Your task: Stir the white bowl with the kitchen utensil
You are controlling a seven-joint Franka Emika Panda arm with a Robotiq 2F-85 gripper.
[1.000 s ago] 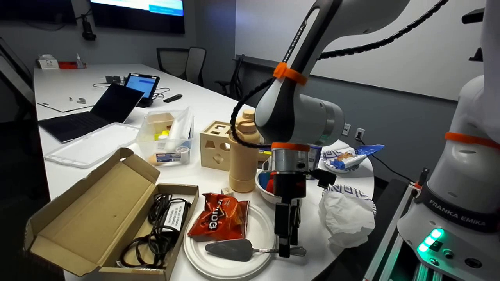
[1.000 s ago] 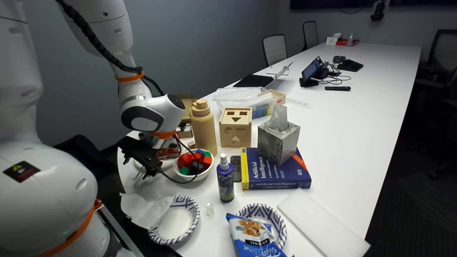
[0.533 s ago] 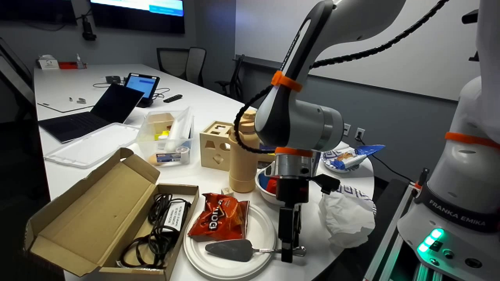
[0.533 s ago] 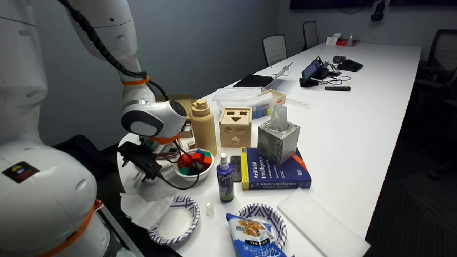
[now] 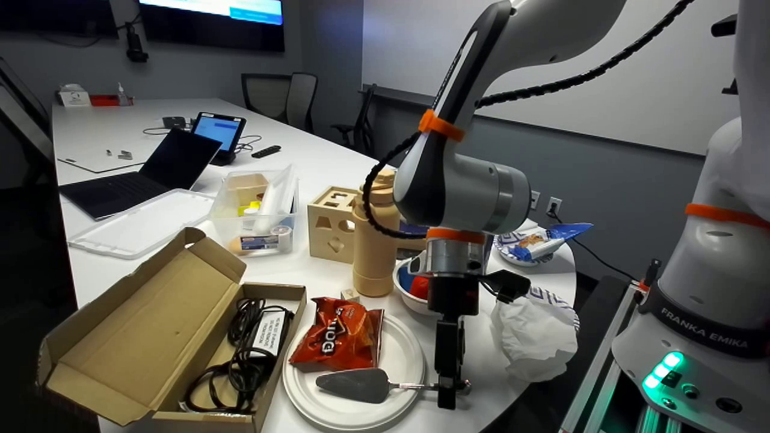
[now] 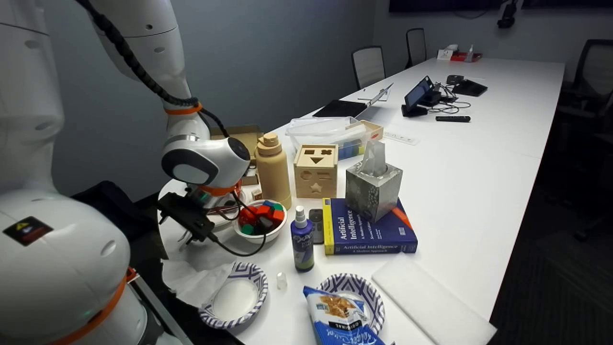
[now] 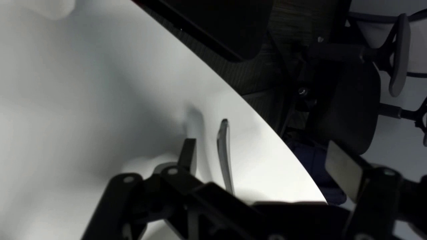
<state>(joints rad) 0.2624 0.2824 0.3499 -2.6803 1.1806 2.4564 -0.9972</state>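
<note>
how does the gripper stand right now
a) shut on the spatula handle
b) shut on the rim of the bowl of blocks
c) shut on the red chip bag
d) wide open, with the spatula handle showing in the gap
d, since the wrist view shows the gripper with its jaws well apart and the spatula handle visible in the gap between them.

Pretty clearly looking at an office meeting room here. Seeing a long white table (image 6: pixel 479 163), black-framed grey mesh-backed chairs (image 6: pixel 369 68), a wide pale whiteboard (image 5: pixel 607 105), a flat black wall-mounted screen (image 5: pixel 210 31), plus an open dark laptop (image 5: pixel 167 162).
</note>
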